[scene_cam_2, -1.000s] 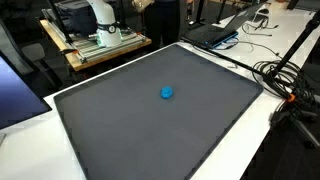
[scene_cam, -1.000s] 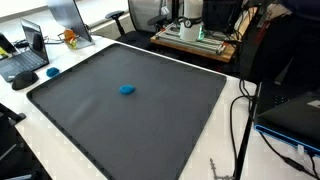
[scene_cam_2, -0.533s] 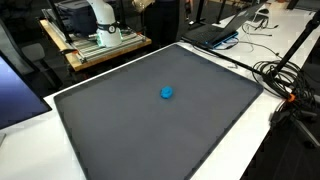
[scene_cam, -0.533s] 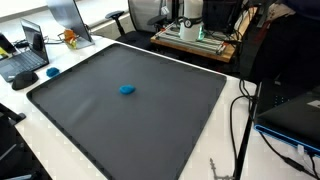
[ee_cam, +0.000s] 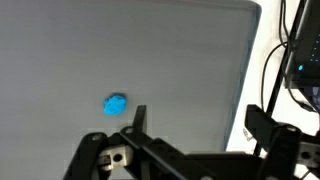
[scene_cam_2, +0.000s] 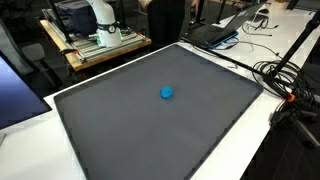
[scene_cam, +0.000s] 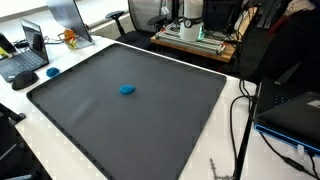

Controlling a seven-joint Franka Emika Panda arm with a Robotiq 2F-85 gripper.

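We count one blue lump [scene_cam: 126,89], small and rounded, and it is the only loose thing on the one dark grey mat [scene_cam: 150,125]. In both exterior views it lies alone on the mat, well away from every edge [scene_cam_2: 166,93]. The mat covers most of a white table [scene_cam: 45,135]. The gripper [ee_cam: 195,112] shows only in the wrist view, coming in from the bottom edge. Its two black fingers [ee_cam: 137,118] stand wide apart with nothing between them, so the pincer is spread and holds nothing. In that view the lump [ee_cam: 116,104] sits just outside one fingertip, beside the gap rather than inside it and not touching the finger. We cannot tell how high the gripper hangs above the mat [ee_cam: 150,50]. Beyond the mat's far corner in an exterior view we count two open laptops [scene_cam: 25,58], both dark. A small blue oval thing [scene_cam: 53,72] lies beside one of them; we cannot tell what it is. In an exterior view a tangle of black cables [scene_cam_2: 283,78] runs across the table just beside the mat. A wooden cart [scene_cam_2: 100,48] stands behind it and carries the robot's white base [scene_cam_2: 102,16].
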